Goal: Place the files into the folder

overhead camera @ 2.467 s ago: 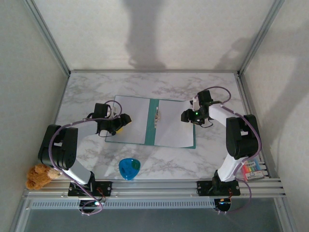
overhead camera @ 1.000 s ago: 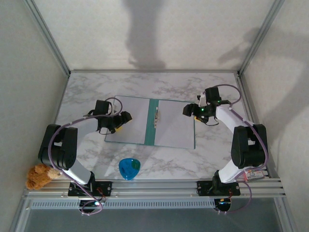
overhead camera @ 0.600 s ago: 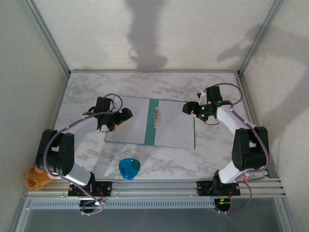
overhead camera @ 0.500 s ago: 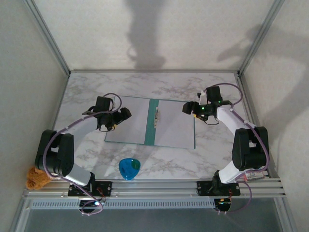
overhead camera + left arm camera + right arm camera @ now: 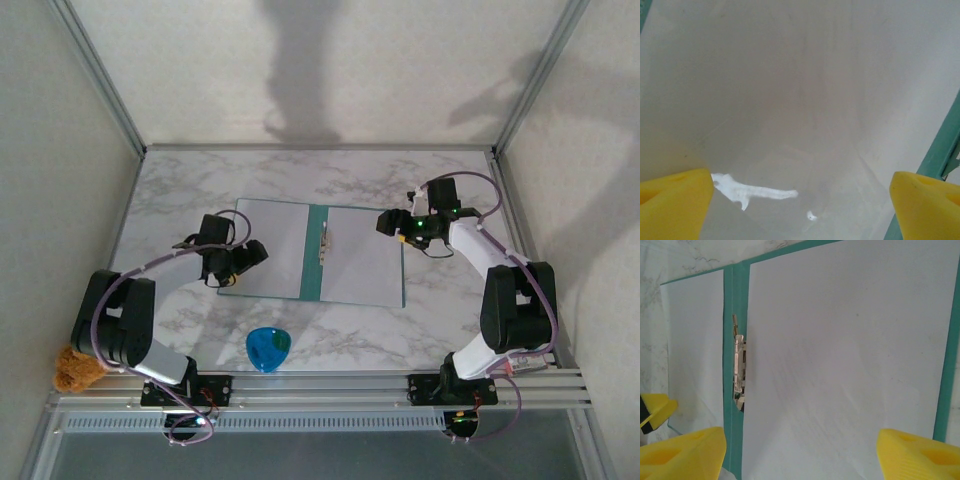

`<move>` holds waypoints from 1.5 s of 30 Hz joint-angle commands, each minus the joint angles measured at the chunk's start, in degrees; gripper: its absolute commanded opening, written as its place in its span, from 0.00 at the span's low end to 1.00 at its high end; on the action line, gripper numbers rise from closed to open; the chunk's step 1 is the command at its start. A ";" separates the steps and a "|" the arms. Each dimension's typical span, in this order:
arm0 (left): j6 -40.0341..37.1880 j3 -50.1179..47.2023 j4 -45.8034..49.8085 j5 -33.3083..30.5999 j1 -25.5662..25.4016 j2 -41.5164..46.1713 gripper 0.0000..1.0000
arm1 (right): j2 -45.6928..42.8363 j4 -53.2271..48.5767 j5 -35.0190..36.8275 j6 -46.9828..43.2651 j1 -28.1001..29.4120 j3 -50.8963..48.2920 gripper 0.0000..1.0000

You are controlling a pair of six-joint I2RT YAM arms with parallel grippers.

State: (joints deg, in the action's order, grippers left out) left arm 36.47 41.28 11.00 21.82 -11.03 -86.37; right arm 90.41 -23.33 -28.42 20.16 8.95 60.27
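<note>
Left tool (image 5: 254,253) has dropped toward the lower left of the top view and now sits over the lower-left corner of the open folder (image 5: 318,250), jaws wide and empty. Right tool (image 5: 382,222) stays at the folder's right edge, also released. Files (image 5: 840,355) lie on the right leaf, mid-frame. We judge only closing remains.

Marble-patterned table (image 5: 200,320) inside pale walls (image 5: 400,70), seemingly metal-framed.

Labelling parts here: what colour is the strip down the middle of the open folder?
The folder's spine strip is teal green, clearest in the right wrist view.
</note>
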 commanded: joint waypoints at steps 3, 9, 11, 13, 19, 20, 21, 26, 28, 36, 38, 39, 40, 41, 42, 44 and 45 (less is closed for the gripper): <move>2.91 -2.67 -1.94 1.08 -3.39 0.49 0.91 | -1.11 0.30 -1.19 -0.78 0.44 -0.41 0.79; 3.79 -3.22 -3.26 1.25 -4.55 0.06 0.89 | -1.20 -0.04 -1.19 -1.00 0.44 -0.59 0.79; 3.62 -3.07 -2.78 0.80 -4.62 0.50 0.89 | -1.43 -0.35 -1.10 -1.12 0.45 -0.68 0.79; 3.45 -2.40 -1.53 0.21 -4.60 1.16 0.88 | -1.64 -0.40 -0.94 -1.10 0.43 -0.77 0.79; 1.24 3.61 5.12 -3.75 -4.84 5.18 0.88 | -2.16 1.27 -1.54 -0.11 0.45 -1.79 0.79; 0.75 4.85 5.92 -4.27 -4.83 5.73 0.88 | -2.17 1.97 -1.81 0.32 0.45 -2.19 0.79; 0.18 6.08 6.36 -4.72 -4.96 6.17 0.89 | -2.13 2.50 -2.12 0.74 0.41 -2.55 0.79; -2.29 11.49 5.15 -4.25 -5.47 4.98 0.89 | -0.85 4.30 -2.68 2.39 1.33 -3.80 0.79; -3.51 13.62 3.31 -2.94 -6.10 3.29 0.89 | 0.08 4.95 -2.61 3.05 2.05 -4.14 0.78; -8.04 24.43 -4.62 4.91 -9.01 -8.90 0.89 | 2.61 8.65 0.05 5.22 4.68 -6.19 0.78; -8.81 27.18 -5.20 5.41 -9.61 -11.84 0.89 | 3.30 9.56 0.64 5.95 4.84 -6.52 0.78; -8.93 28.52 -5.22 5.58 -9.84 -13.38 0.88 | 3.66 9.98 0.75 6.15 4.85 -6.65 0.78; -8.96 30.00 -5.05 5.66 -9.98 -15.06 0.88 | 4.00 10.28 0.87 6.40 4.85 -6.73 0.78; -8.98 31.41 -5.05 5.80 -10.05 -16.94 0.87 | 4.38 10.54 0.98 6.61 4.96 -6.65 0.78; -9.13 32.50 -5.22 6.35 -10.15 -18.56 0.87 | 4.65 10.58 1.06 6.66 4.94 -6.57 0.78; -9.33 34.97 -5.22 7.46 -10.54 -21.86 0.84 | 5.14 10.65 1.04 6.95 5.09 -6.22 0.78; -9.64 35.99 -5.20 7.72 -10.80 -23.14 0.82 | 5.26 10.56 1.13 6.98 5.07 -6.15 0.78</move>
State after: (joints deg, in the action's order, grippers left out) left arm 28.56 74.19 6.83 27.27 -21.17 -106.50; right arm 94.83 -13.91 -28.14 26.24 13.56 54.28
